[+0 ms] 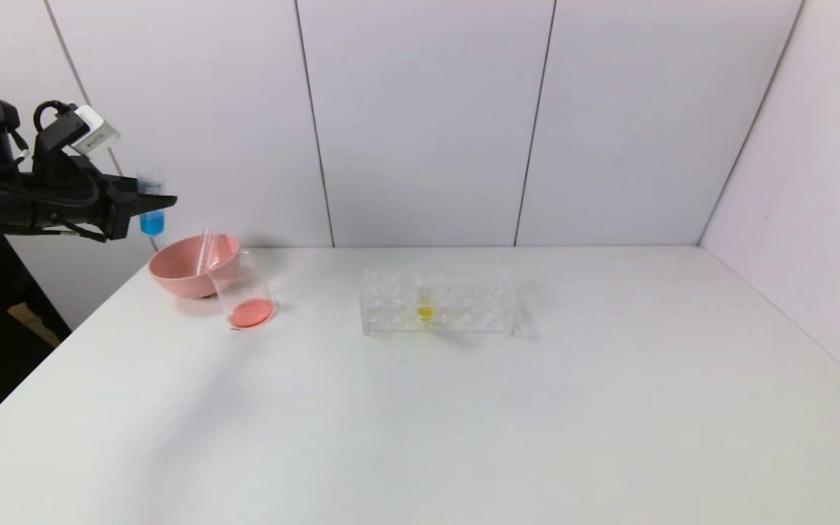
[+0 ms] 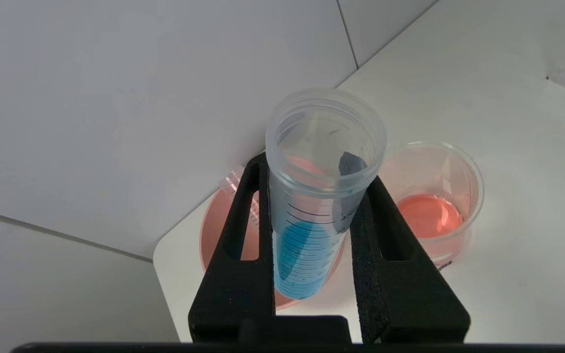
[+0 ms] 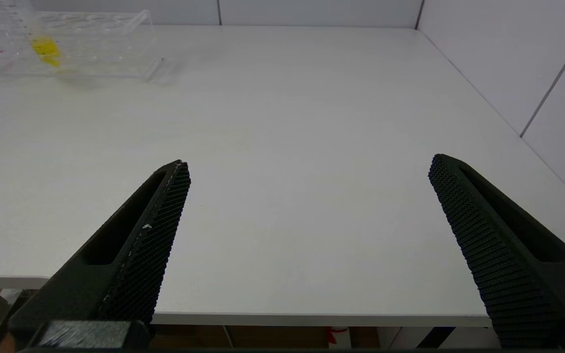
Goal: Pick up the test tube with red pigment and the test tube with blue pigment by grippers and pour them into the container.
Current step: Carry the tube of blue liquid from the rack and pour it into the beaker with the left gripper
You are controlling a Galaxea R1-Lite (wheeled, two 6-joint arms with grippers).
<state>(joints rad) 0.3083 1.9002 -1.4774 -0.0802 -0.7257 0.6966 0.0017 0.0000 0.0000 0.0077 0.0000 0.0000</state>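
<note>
Head view: left gripper [image 1: 144, 205] is hovering high at the far left, above and just left of the pink bowl [image 1: 179, 273], pinching the test tube with blue pigment [image 1: 151, 200]. Tube is standing upright in the grip, blue liquid sitting at its lower end. The container [image 1: 243, 290] is sitting on the table [image 1: 464, 408] touching the bowl's right side, a thin layer of red-orange liquid lying in its bottom. A clear empty tube [image 1: 208, 249] is leaning inside the bowl. The tube rack [image 1: 438, 302] is sitting mid-table, well apart from the container, carrying a tube with yellow liquid [image 1: 425, 306]. Right arm isn't showing here.

Left wrist view: both fingers [image 2: 243, 245] are pressing against the blue tube [image 2: 312, 215] from either side, open mouth facing the camera, graduation marks showing, blue filling the lower part. Bowl [image 2: 214, 235] is lying below, behind the tube; container [image 2: 434, 196] is just beside it with the red-orange layer inside.

Right wrist view: right gripper [image 3: 309, 169] is hanging near the table's front edge, fingers spread wide, gripping nothing. Rack [image 3: 91, 44] with the yellow tube [image 3: 46, 49] is sitting far off across the table [image 3: 287, 147]. Can't tell whether the empty tube in the bowl is the red-pigment one.
</note>
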